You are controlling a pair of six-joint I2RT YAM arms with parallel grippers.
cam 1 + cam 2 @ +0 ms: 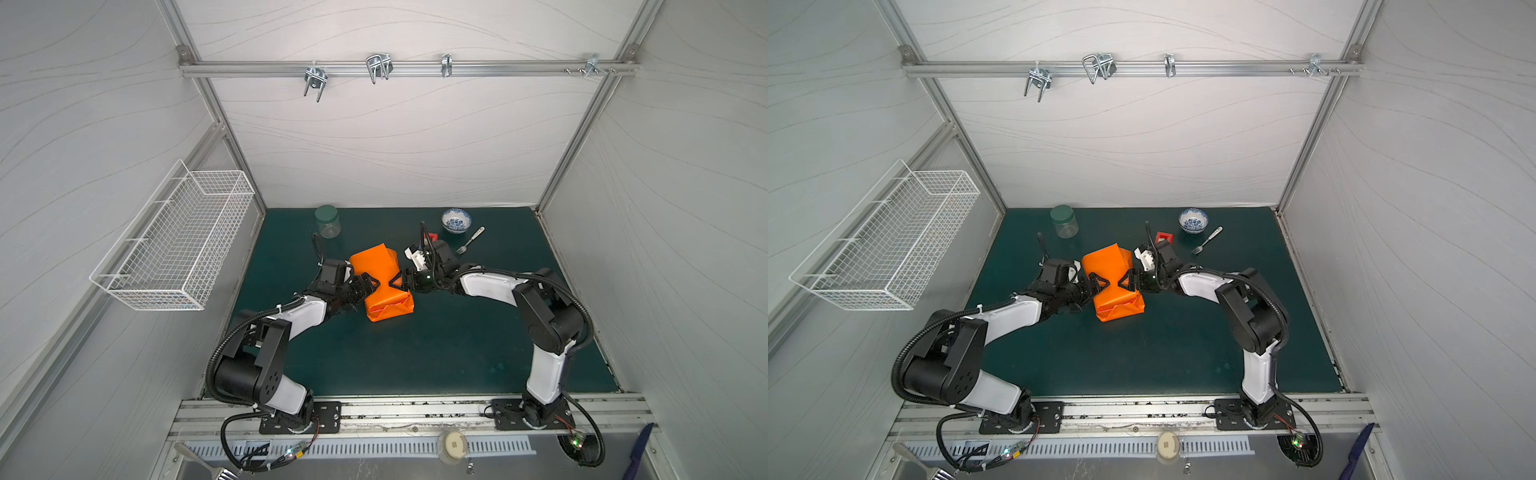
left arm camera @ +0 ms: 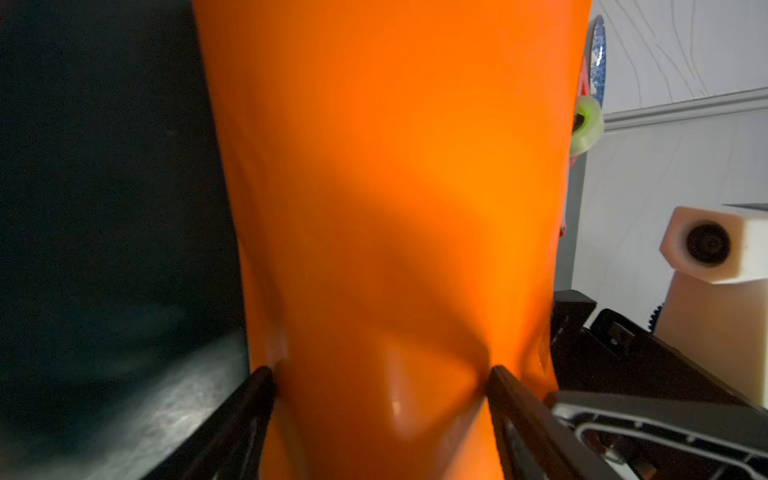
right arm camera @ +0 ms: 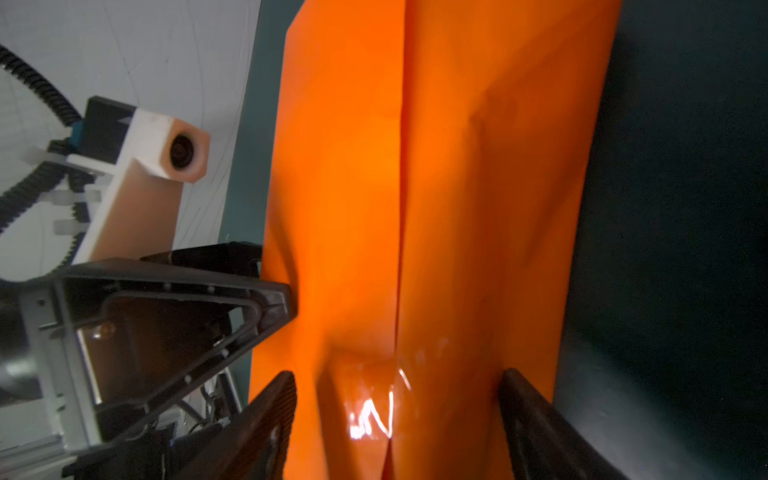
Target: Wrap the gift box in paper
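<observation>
Midtable, the paper [image 1: 388, 301] lies between left end effector [image 1: 375, 283], clamping it, and right end effector [image 1: 398, 281], whose grip is unclear.

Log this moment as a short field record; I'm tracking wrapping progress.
paper: orange, folded box-shaped in the middle of the mat; near end creased into flaps, far end looks open
gift box: hidden under the paper
left gripper: clamps the wrapped paper top and bottom, fingertips denting it
right gripper: jaws above and below the opposite edge; grip unclear
tape dispenser: red, behind the right gripper
back of mat: jar, bowl, fork
</observation>
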